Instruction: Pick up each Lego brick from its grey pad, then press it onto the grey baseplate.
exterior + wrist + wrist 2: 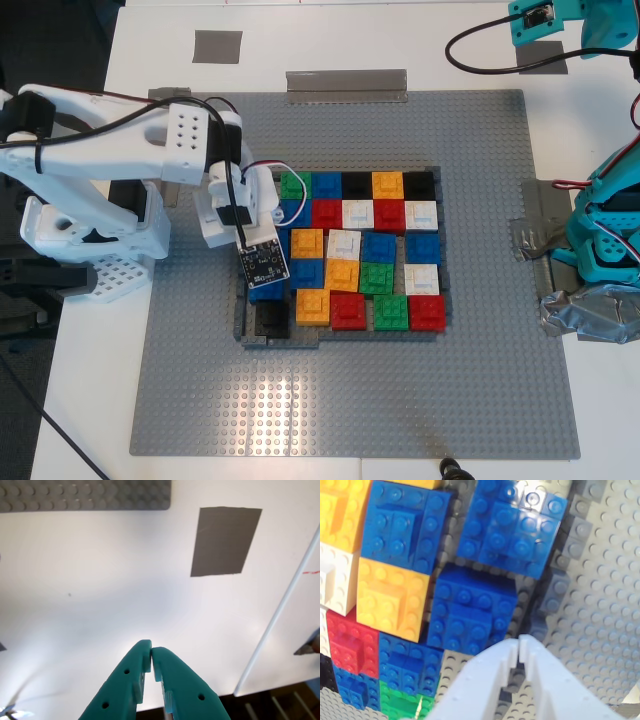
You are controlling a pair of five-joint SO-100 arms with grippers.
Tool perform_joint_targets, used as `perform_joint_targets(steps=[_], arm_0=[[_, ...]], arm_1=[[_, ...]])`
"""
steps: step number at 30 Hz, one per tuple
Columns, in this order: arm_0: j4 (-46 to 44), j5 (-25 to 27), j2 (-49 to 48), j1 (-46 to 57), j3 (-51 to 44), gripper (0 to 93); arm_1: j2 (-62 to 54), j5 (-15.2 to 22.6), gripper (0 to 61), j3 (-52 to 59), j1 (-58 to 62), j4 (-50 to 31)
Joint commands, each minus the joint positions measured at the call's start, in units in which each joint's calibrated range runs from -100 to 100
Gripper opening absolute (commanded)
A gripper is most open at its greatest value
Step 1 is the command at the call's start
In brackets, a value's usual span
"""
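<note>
The robot's second gripper (518, 647) hangs over the grid of Lego bricks (360, 250) on the grey baseplate (500, 380), its white jaws closed together with nothing between them. Just beyond its tips sits a blue brick (472, 610), and next to that a second blue brick (512, 535) lies skewed to the rows. The step looks like pressing. It should go best with the jaws kept shut, centred on the nearer brick's studs and pushed straight down, clear of the skewed neighbour and the dark frame (245, 325). The first gripper (151, 652) is also closed and empty, above bare table near an unoccupied grey pad (226, 541).
</note>
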Motion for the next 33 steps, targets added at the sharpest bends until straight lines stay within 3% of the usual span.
perform_joint_targets(steps=[1,27,33], arm_0=[[0.39,-0.16,-2.63,-0.40,-2.93,0.0],[0.39,-0.16,-2.63,-0.40,-2.84,0.0],[0.39,-0.16,-2.63,-0.40,-2.84,0.0]], arm_1=[[0.53,0.05,0.2,-1.34,0.98,-1.32],[4.90,-1.86,0.2,-6.67,1.27,-16.94],[5.59,-2.54,0.2,-10.01,0.62,-14.18]])
